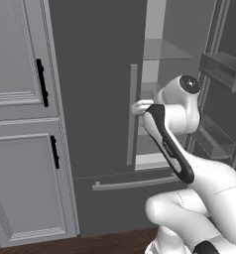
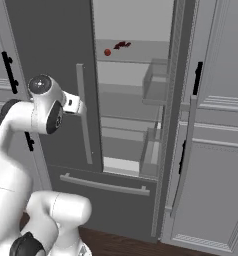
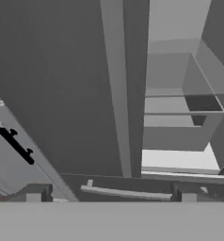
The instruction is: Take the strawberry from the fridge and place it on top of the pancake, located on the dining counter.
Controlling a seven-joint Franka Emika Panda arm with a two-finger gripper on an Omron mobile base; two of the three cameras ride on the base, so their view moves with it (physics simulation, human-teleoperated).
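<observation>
The tall dark grey fridge stands with its right door swung open, and the left door, still closed, carries a long grey bar handle that rises down the middle of the right base view. High on a clear glass shelf in the pale interior, at the upper middle of that view, sits the tiny red strawberry, with a small dark red smear just beside it to the right that is too small to identify. The white arm's two-finger gripper hangs in front of the closed door near the bar handle, well below the berry; its dark finger tips stand far apart at the bottom of the hand view, released and gripping nothing. Clear door bins line the open door at the right of the left base view. Light grey panelled cabinets with short black handles flank the fridge, and a horizontal grey drawer bar runs below. The floor strip is dark wood. No writing is legible.
</observation>
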